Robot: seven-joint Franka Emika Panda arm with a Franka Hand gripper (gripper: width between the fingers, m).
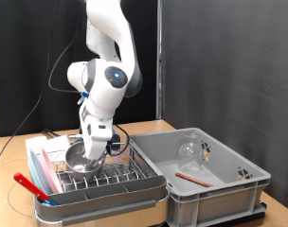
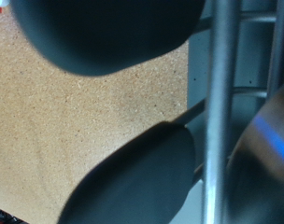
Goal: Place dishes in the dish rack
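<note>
Two containers sit side by side on the table (image 1: 149, 126): the rack (image 1: 106, 180) at the exterior view's left, and a grey tub (image 1: 210, 175) at its right. The arm reaches down into the rack, its gripper (image 1: 94, 151) low over the bowl (image 1: 80, 159), which sits among the prongs near the rack's far side. The gripper seems to touch or grip the bowl's rim, but whether the fingers (image 2: 133, 187) are wide, narrow or clamped on it cannot be told; the wrist view shows only dark finger shapes close up, a chrome wire (image 2: 221, 103) of the rack, and a cork-like surface beyond.

By my reading, the bowl is being set where the prongs can prop it. Two plates stand on edge at the rack's left end, already slotted so that they lean upright. The glass (image 1: 189, 149) and a thin reddish-brown stick (image 1: 189, 176) lie in the tub, well apart from the rack, not yet brought over.
</note>
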